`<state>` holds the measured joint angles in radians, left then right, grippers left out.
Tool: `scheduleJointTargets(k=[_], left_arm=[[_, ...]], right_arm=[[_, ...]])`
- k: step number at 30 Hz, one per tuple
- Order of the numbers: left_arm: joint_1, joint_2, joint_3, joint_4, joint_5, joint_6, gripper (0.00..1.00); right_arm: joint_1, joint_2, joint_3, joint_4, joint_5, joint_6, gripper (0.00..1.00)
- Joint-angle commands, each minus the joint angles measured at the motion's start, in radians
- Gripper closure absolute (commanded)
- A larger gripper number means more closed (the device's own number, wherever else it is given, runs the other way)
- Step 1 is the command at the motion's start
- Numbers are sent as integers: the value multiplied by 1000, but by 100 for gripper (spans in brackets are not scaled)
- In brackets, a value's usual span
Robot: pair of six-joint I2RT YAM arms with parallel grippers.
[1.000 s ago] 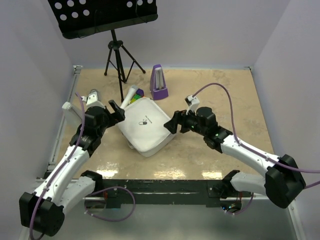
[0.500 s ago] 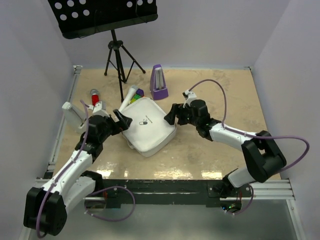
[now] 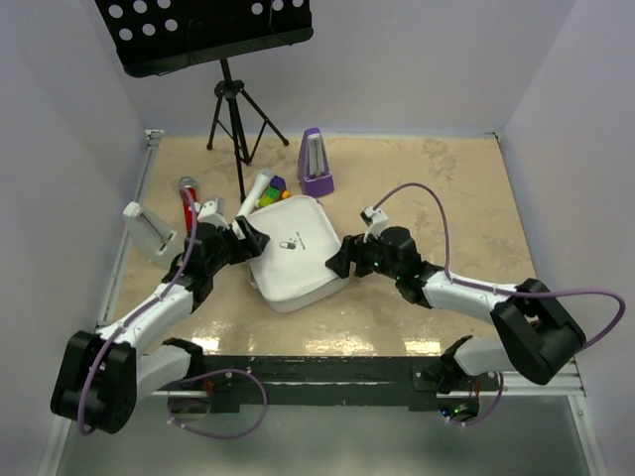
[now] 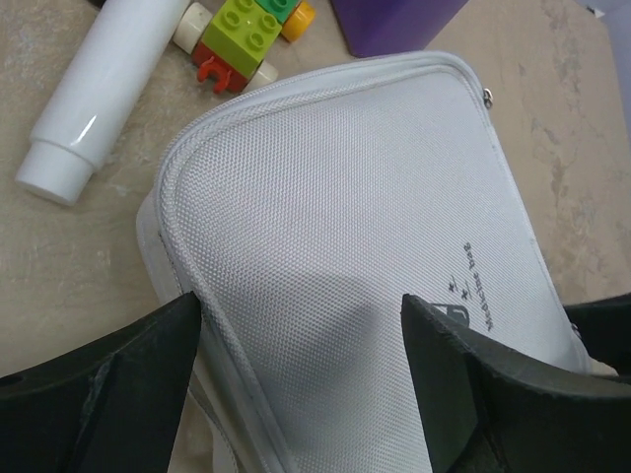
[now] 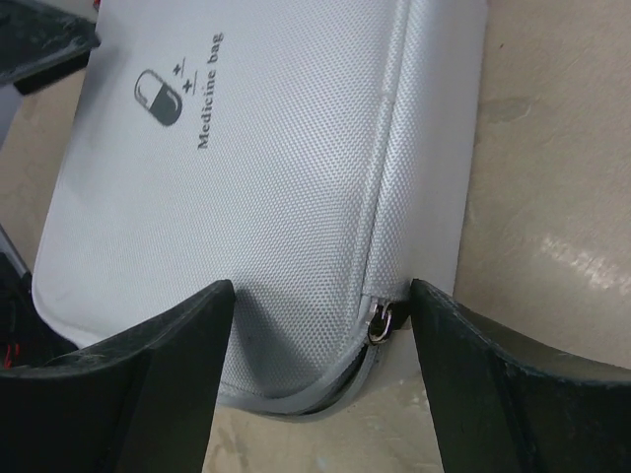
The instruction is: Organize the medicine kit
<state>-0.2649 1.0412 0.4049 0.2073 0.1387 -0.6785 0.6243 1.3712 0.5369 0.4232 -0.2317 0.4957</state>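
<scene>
Two corners of the closed medicine kit (image 3: 296, 253), flat at the middle of the bench (image 3: 427, 188), are straddled: the left fingers (image 4: 99, 394) spread over its left corner, the right fingers (image 5: 513, 394) spread about the one bearing the zipper pull (image 5: 381, 321) (neither pair clamped, as far as we see). We judge it best to pin the shell on the left, then pinch only the pull and follow the seam.

Purple metronome (image 3: 317, 164) near music stand (image 3: 230, 109) (black); white tube (image 4: 104, 84) by toy bricks (image 4: 246, 39).
</scene>
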Motion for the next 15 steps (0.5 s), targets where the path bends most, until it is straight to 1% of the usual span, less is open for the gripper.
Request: scheduleJointTargets(k=[1, 3, 5, 8, 10, 12, 15], left_arm=[[-134, 130, 98, 26, 141, 43, 15], [-183, 183, 147, 33, 133, 50, 15], [-204, 224, 173, 56, 134, 51, 15], [-206, 258, 222, 67, 119, 60, 15], [-204, 247, 279, 5, 72, 88, 15], [-197, 214, 345, -112, -14, 118, 12], [-180, 122, 393, -313, -181, 131, 5]], right_arm=[[121, -82, -60, 101, -31, 98, 26], [150, -124, -98, 114, -15, 144, 26], [170, -187, -121, 97, 3, 171, 26], [175, -302, -120, -21, 78, 178, 22], [175, -384, -91, -116, 132, 182, 18], [172, -449, -46, -197, 213, 179, 13], [158, -449, 61, -300, 305, 141, 9]])
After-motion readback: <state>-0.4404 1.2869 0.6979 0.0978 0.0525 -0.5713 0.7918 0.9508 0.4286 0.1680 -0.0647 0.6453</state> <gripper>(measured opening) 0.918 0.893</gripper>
